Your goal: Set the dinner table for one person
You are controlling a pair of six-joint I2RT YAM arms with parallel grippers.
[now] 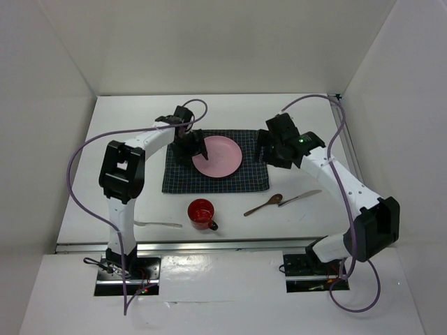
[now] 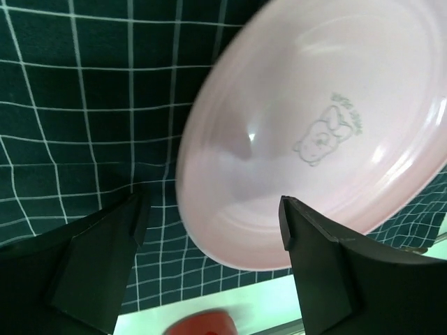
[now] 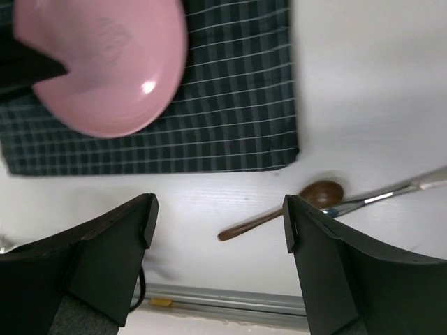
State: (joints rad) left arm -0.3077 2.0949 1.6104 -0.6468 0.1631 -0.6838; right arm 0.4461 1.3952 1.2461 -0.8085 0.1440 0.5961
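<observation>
White surface (image 1: pixel 126 139) is filling the mid view between white walls, its long axis running left-right. Left claw (image 2: pixel 213 213) is gaping wide over plate (image 1: pixel 220 155) on cloth (image 1: pixel 251 181). Right claw (image 3: pixel 220 213) is hovering wide open near cloth's right edge.

You got bright, even light; little glare spots on the pink plate (image 2: pixel 314 132), red cup (image 2: pixel 202 325) was blurry up close.

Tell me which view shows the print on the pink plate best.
Left wrist: the pink plate is close up, its cartoon print legible. The top view shows the plate on the checked cloth, print too small. The right wrist view shows it blurred, cropped.
</observation>
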